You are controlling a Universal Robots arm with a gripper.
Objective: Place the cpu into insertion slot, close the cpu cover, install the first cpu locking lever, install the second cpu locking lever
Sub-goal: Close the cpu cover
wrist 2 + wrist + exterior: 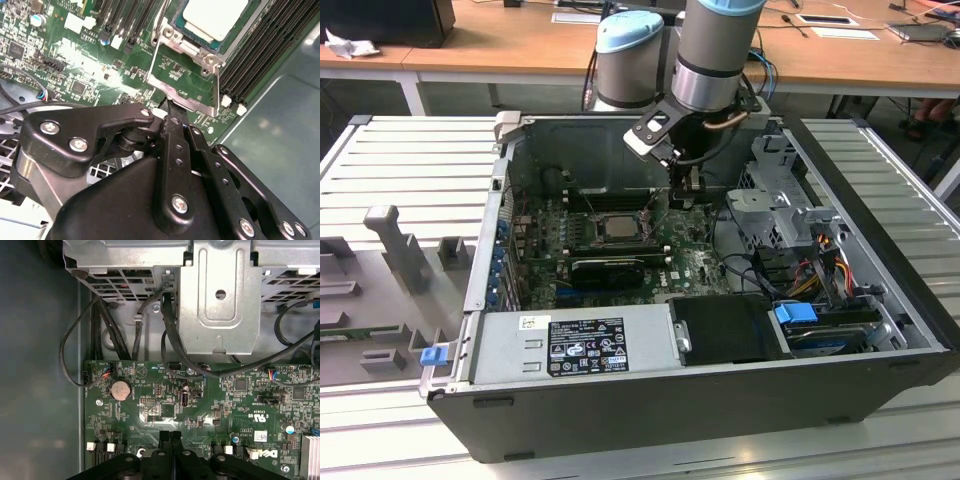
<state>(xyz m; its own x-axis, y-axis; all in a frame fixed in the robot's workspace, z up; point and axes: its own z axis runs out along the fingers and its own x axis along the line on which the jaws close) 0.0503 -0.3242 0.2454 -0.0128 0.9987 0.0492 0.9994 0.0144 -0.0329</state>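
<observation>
Hand (685, 195) hangs low inside the open computer case (720, 410), which lies on its side on the slatted grey surface (410, 160), and I see the arm (715, 50) coming down into it from the far side. On the exterior view, the hand is just to that view's right of the insertion slot (595, 228), where the cpu (617, 224) lies flat with its pale metal face up. In the second wrist view the cpu (215, 17) is seated in the insertion slot (192, 35). The cpu cover (187, 100) is swung open, its silver frame standing off the socket with green board showing through the square opening. The hand (169, 104) is narrow, its two black fingers (175, 135) pressed together, and their tips meet the free edge of that cover. I cannot tell whether any lip of it is pinched between them. Long dark memory slots (260, 45) run beside the socket. In the first wrist view the closed hand (170, 434) sits over the motherboard (150, 410), with a coin cell (120, 389), black cables (175, 340) and the metal drive cage (220, 295) beyond it. The power supply (585, 345) lies along the case's near side.
</observation>
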